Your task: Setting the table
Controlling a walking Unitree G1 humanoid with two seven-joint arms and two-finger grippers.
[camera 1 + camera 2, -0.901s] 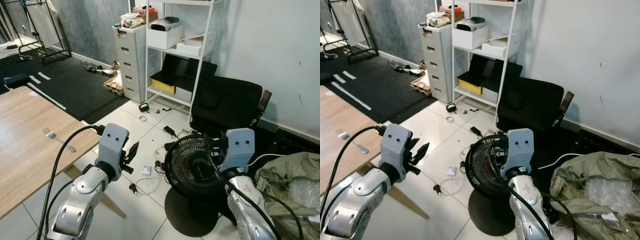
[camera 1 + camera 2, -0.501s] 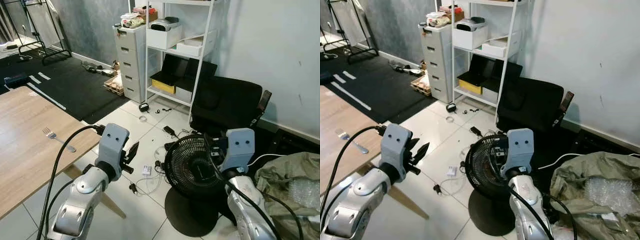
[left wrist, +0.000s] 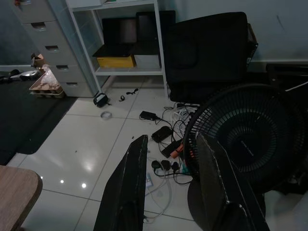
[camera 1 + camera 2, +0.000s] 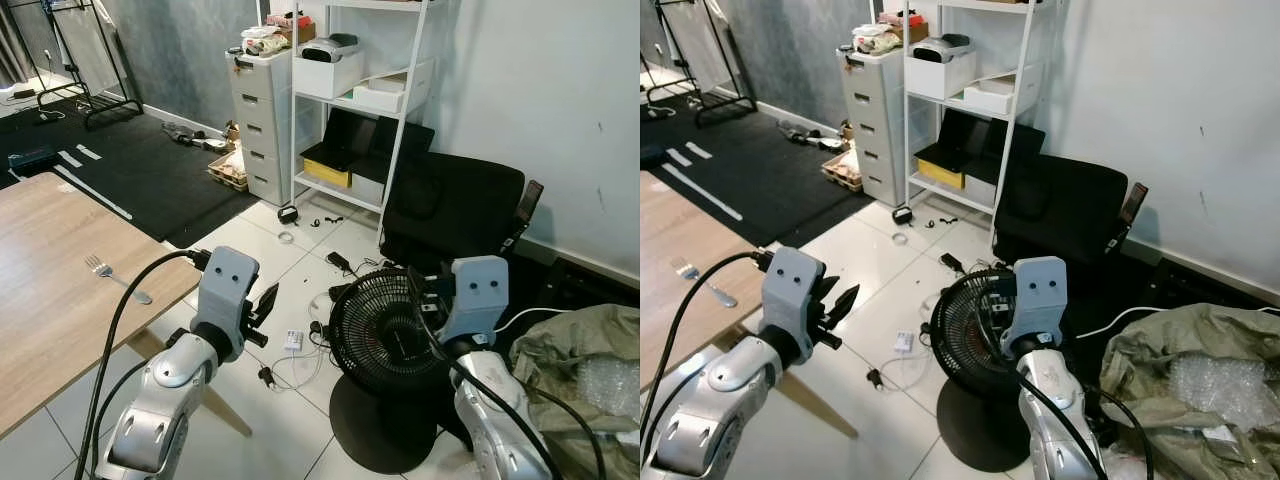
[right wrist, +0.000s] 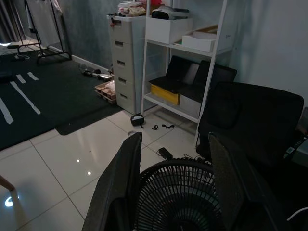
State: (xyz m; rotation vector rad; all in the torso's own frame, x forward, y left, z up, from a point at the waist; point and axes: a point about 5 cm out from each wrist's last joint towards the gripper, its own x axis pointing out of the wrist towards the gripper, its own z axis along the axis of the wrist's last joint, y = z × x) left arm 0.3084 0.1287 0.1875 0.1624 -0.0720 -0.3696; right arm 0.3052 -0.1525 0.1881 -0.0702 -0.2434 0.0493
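Observation:
A silver fork (image 4: 118, 279) lies on the wooden table (image 4: 50, 310) at the left, near its rounded corner. My left gripper (image 4: 266, 298) hangs in the air beyond that corner, over the white tiles. It is open, with nothing between its fingers (image 3: 130, 183). My right gripper (image 5: 175, 139) is raised over the black floor fan (image 4: 385, 340). It is open too and holds nothing. Both grippers are well away from the fork.
A black chair (image 4: 455, 205) stands behind the fan. A white shelf (image 4: 360, 100) and a drawer unit (image 4: 262, 120) line the back wall. Cables and plugs (image 4: 295, 345) litter the tiles. A green sack (image 4: 580, 350) lies at the right, and a black mat (image 4: 130, 170) at the far left.

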